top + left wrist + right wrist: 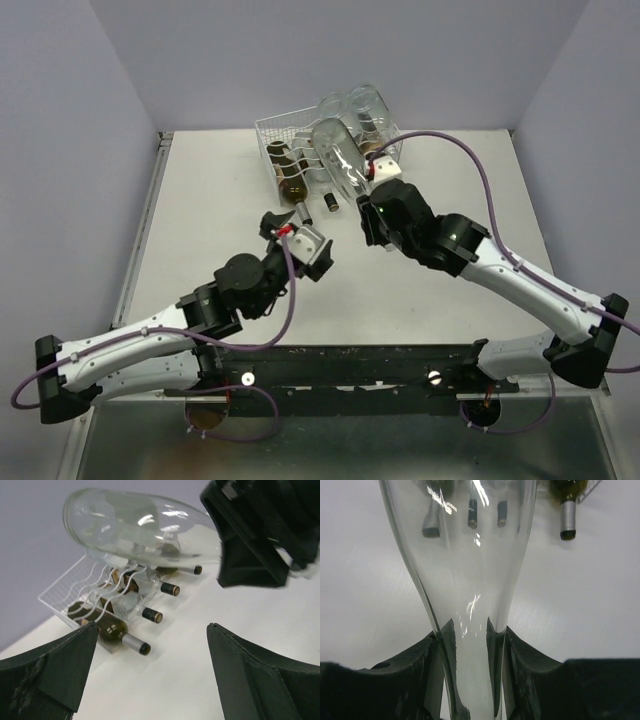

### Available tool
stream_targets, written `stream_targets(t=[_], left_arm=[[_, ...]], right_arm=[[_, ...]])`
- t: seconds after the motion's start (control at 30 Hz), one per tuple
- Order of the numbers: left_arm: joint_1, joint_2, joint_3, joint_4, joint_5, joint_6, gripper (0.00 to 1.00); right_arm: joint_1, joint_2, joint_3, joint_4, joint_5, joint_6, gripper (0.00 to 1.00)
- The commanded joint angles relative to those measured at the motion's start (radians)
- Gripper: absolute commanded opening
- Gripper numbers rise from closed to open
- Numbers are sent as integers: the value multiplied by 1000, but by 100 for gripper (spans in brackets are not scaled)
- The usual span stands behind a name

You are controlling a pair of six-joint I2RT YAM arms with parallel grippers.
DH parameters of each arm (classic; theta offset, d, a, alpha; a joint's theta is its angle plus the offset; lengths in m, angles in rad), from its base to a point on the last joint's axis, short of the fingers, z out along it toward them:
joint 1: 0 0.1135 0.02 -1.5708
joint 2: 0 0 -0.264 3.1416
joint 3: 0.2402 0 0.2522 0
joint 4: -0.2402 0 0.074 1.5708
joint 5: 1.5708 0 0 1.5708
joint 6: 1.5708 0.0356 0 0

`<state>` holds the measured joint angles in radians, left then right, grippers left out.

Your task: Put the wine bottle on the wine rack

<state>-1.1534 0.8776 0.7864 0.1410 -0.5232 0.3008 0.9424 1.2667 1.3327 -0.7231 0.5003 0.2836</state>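
White tabletop [200,200], matte and bare-looking, boxed in by pale lilac walls [330,60] on the left, far and right sides. Black rail with two arm bases along the near edge.

At the far centre, a wine rack [268,132] of white wire grid with wavy rows [60,592]. Inside, several dark bottles [291,180] lying flat, capped necks [152,615] pointing near and poking past the rack's edge. Clear glass bottles [365,105] also at the rack's far right end.

Over the rack's right half, the wine bottle [338,160], clear glass [140,525] and seemingly empty, tilted with its base far and its neck near. Not yet down in a cradle; contact with the wires impossible to judge.

Right gripper [368,182] clamped on that bottle's neck, dark pads pressed to both sides of the glass [470,645].

Left gripper [278,225] spread wide, holding nothing, just near of the rack, facing the bottle necks [150,670].
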Motion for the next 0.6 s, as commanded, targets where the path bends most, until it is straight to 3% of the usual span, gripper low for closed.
stream_targets(t=[0.0,0.13,0.33,0.57], left_arm=[[-6,-245,-64,-139,-81,-273,99],[-8,-396,-99,-230,-102,-363,99],[-8,-571,-55,-418,-314,-506,99],[-6,-721,-95,-433,-368,-536,99]], right_arm=[[-95,101,91,433,-37,-84,0],[-152,224,164,488,-131,-87,1],[-185,425,315,504,-218,-51,1],[-215,600,431,495,-255,-9,1]])
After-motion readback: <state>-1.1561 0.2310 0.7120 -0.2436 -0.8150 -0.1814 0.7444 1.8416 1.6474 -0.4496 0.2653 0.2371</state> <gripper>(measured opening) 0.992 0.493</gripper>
